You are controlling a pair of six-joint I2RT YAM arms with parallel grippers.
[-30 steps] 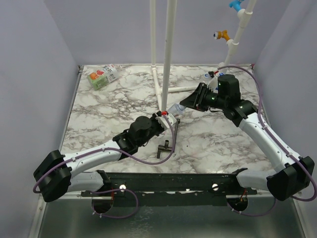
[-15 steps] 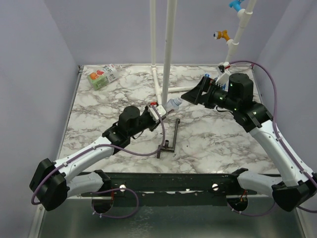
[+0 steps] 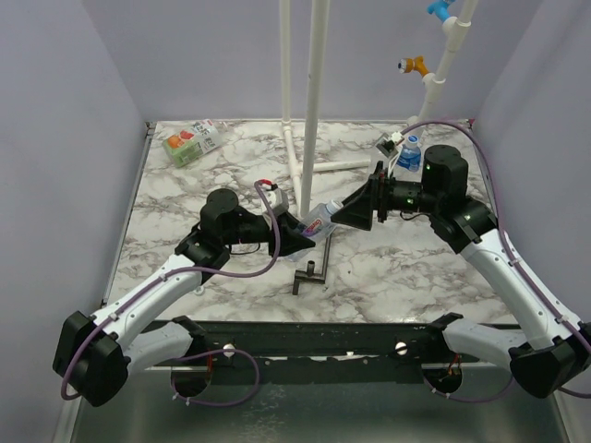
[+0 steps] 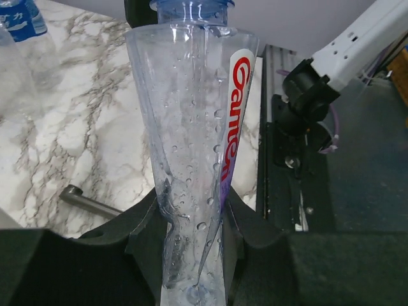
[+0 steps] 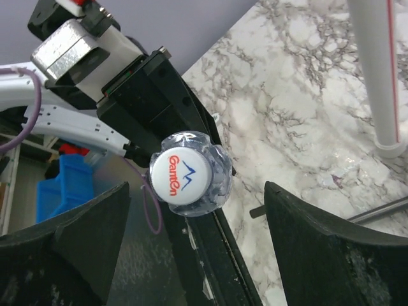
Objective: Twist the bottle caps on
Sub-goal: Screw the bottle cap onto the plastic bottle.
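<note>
Left claw (image 3: 300, 236) was clenched on the base end of a clear bottle (image 3: 319, 220), one finger on each side. In the left wrist view the bottle wall looked pinched where the fingers pressed in. The bottle was held off the tabletop (image 3: 185, 203). It was tilted with the neck toward the right arm, just on the near side of the foot of the white pipe (image 3: 312, 111). Red "Ganten" lettering ran along its side, and there were droplets on the inside of the wall.

A white cap (image 5: 180, 177) with the same logo sat on the bottle's neck, seen end-on from the right wrist. Couldn't tell how far down the thread it was.

Right claw (image 3: 343, 214) was released. Its jaws were spread wide on either side of the cap, with a clear gap to both, touching nothing. It faced the cap end straight on, close in.

The black T-shaped tool (image 3: 312, 273) lay flat on the tabletop, just beside the held bottle toward the near edge.

Other things: a green, orange and red package (image 3: 189, 143) lay flat at the far left corner. A blue-label bottle (image 3: 412, 150) stood upright near the far right corner, just beyond the right arm's wrist.
</note>
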